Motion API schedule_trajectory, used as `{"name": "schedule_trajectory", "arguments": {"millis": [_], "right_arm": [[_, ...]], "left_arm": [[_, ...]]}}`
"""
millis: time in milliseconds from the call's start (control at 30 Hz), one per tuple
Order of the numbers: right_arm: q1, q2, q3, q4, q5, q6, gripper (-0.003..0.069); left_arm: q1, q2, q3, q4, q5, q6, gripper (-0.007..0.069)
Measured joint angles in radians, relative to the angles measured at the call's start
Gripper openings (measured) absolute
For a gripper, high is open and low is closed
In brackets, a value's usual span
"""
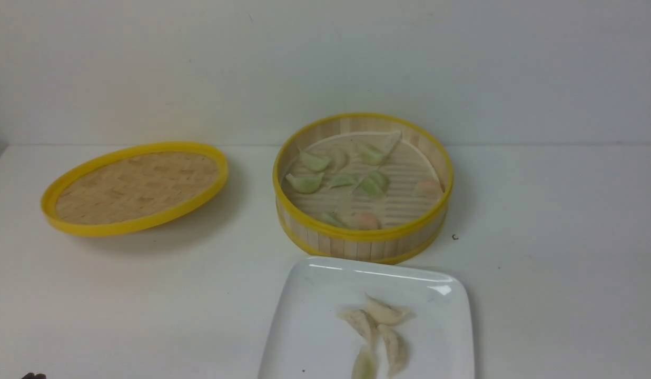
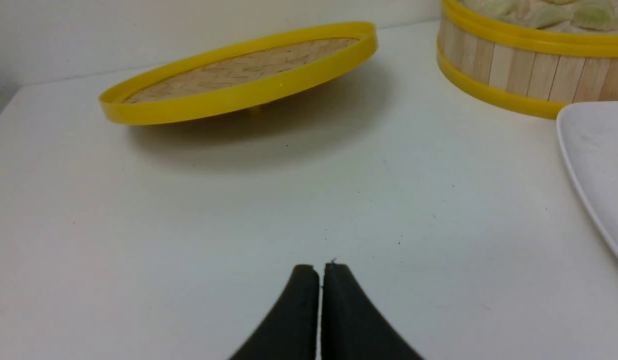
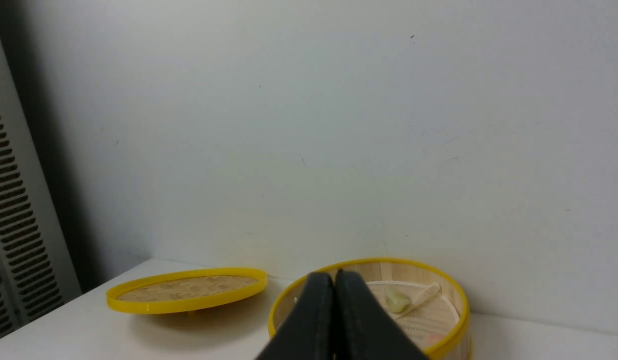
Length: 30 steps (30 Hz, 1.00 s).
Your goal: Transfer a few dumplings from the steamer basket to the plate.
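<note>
From my remote station, the front view shows a white desk (image 1: 162, 300) against a pale wall (image 1: 325, 68). The steamer basket (image 1: 365, 247), a round bamboo vessel with yellow rims, stands on the desk near the wall. On its slatted floor I see several pale green dumplings (image 1: 374, 183), most of them toward the basket's left half and middle, and two pinkish pieces (image 1: 368, 221), one near the front wall and one near the right wall. A curved whitish piece (image 1: 337, 159) lies among the green ones; its kind I cannot tell for certain.

The plate (image 1: 304, 316), glossy, white and square with rounded corners, lies on the desk in front of the basket, its near edge cut off by my front view. Three cream-white dumplings (image 1: 393, 348) are grouped on the plate, with one pale green dumpling (image 1: 364, 364) just beside them, nearer to me.

To the left of the basket, well apart from it, a shallow woven lid (image 1: 136, 189) with a yellow rim rests tilted, one side raised above the desk and casting a shadow.

In its wrist view, my left tool (image 2: 321, 272) is closed, fingertips together over the desk, gripping nothing. My right tool (image 3: 333, 280) is likewise closed and holds nothing; its fingers overlap the basket in its wrist view. A grey louvred panel (image 3: 29, 200) also appears there, beside the wall.
</note>
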Motion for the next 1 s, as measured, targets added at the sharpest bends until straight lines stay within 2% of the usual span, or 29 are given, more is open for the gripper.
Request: {"name": "schedule_trajectory", "arguments": {"millis": [733, 833, 900, 933, 967, 1000], "right_arm": [[-0.006, 0.000, 0.013, -0.018, 0.015, 0.002, -0.0013], [-0.062, 0.000, 0.048, -0.023, 0.014, 0.002, -0.0013], [-0.140, 0.000, 0.105, -0.029, 0.004, 0.002, -0.0013], [-0.238, 0.000, 0.178, -0.031, -0.007, 0.002, -0.0013], [-0.248, 0.000, 0.186, -0.032, -0.008, 0.002, -0.0013], [-0.317, 0.000, 0.243, -0.032, -0.017, 0.002, -0.0013]], "left_arm": [[0.000, 0.000, -0.001, 0.002, 0.005, 0.000, -0.0006], [0.000, 0.000, -0.001, 0.003, 0.005, 0.000, -0.0006], [0.000, 0.000, -0.001, 0.003, 0.006, 0.000, -0.0006], [0.000, 0.000, -0.001, 0.003, 0.008, 0.000, -0.0006], [0.000, 0.000, -0.001, 0.003, 0.008, 0.000, -0.0006], [0.000, 0.000, -0.001, 0.003, 0.008, 0.000, -0.0006]]}}
